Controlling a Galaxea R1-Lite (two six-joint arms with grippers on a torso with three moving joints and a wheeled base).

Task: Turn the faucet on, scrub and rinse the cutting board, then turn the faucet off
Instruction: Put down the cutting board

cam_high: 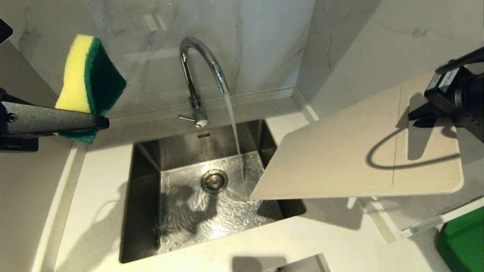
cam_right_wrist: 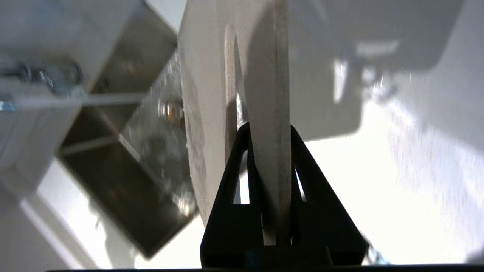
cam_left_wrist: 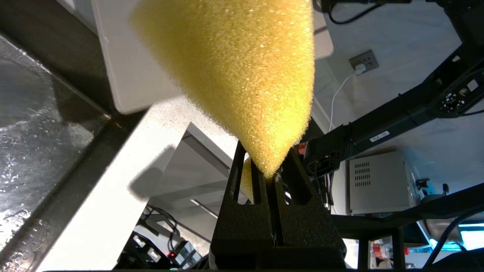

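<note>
On your far left, the left gripper [cam_high: 99, 121] is clamped on a sponge [cam_high: 87, 85], yellow foam on one side and green scrub pad on the other, held up in the air over the counter [cam_high: 94, 211] left of the sink [cam_high: 143, 196]. In the left wrist view you can see the fingers [cam_left_wrist: 261, 181] pinched tight on the sponge's [cam_left_wrist: 245, 75] narrow end.

At the middle, the faucet [cam_high: 200, 68] stands behind the sink with its thin lever [cam_high: 186, 118] pointing left. Water [cam_high: 234, 132] is running from the spout into the basin, landing just right of the drain [cam_high: 214, 181].

To the right, the board [cam_high: 340, 158] is held off the counter, tilted, its lower left corner hanging over the sink's right edge, just beside the stream; you cannot tell if water touches it. The right gripper [cam_high: 419, 115] grips the board at its far right end; the right wrist view shows both fingers [cam_right_wrist: 234, 177] closed on the board's [cam_right_wrist: 268, 113] edge.
</note>
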